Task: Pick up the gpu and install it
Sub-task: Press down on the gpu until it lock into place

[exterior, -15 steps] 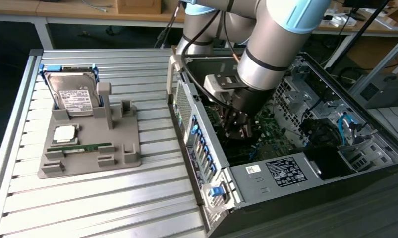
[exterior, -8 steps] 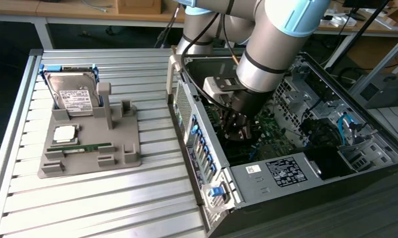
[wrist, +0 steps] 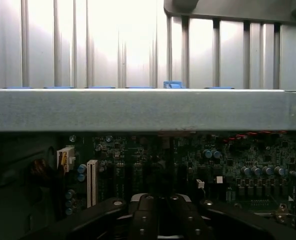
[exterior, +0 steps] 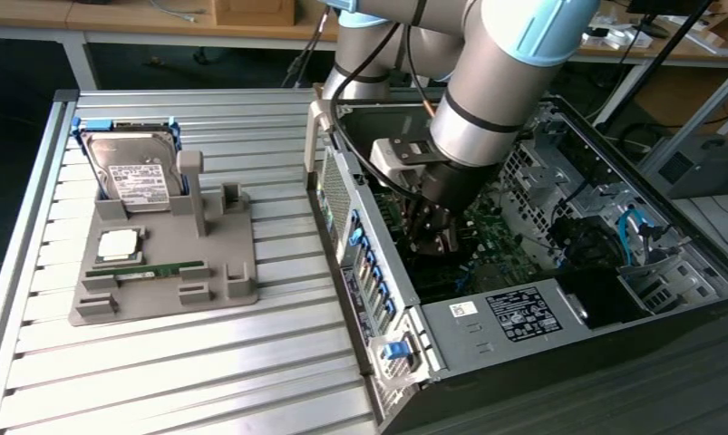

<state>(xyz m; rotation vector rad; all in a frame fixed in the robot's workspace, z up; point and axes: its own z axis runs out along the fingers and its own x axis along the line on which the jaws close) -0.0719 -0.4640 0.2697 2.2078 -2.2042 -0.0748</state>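
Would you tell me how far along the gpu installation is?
Done: the gray holder holds only hard drive, CPU and RAM stick, so the gpu looks picked up. In hand: the shut gripper is low inside the PC case, over the motherboard. Left: seating unconfirmed.

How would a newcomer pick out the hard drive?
Left of the open computer case in the exterior view, a grey holder sits on the slatted table. The hard drive stands propped at its far end: silver, white-labelled, unlike the flat green RAM stick.
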